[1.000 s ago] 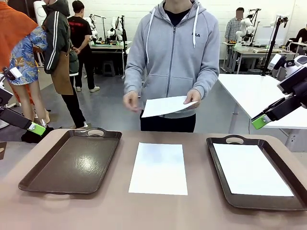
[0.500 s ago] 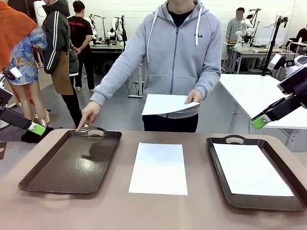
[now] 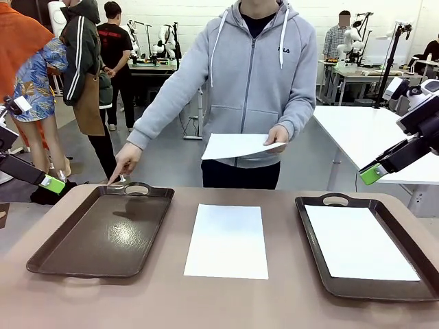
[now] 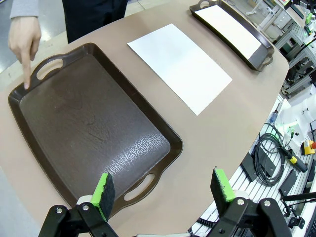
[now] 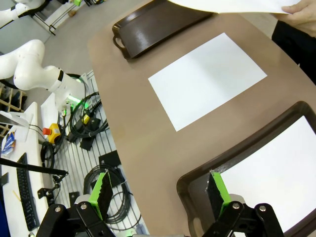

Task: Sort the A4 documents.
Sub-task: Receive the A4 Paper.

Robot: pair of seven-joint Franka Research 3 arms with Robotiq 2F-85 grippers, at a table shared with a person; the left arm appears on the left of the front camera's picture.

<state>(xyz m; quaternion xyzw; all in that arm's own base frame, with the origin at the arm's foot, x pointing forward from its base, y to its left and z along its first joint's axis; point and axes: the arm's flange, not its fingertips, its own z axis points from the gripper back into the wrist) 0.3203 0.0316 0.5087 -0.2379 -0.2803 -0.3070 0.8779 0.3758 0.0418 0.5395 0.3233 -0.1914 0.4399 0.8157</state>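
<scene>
Left fingers (image 4: 103,190) and right fingers (image 5: 216,190) stood wide open, empty.
A4 documents (image 3: 227,240): one mid-worktop (image 3: 281,301), one in the 3 o'clock tray (image 3: 370,289), one in the person's hand (image 3: 276,137); their other hand (image 3: 123,163) had newly reached the 9 o'clock tray (image 3: 103,233).

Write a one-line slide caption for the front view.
Person points at the left tray, holding a sheet; one sheet lies mid-table, another in the right tray.

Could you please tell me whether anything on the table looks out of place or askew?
One A4 sheet lies on the bare table between the trays, in neither. The right tray holds a second sheet, the left tray is empty, and the person's hand points at its far rim. Nothing looks damaged.
</scene>
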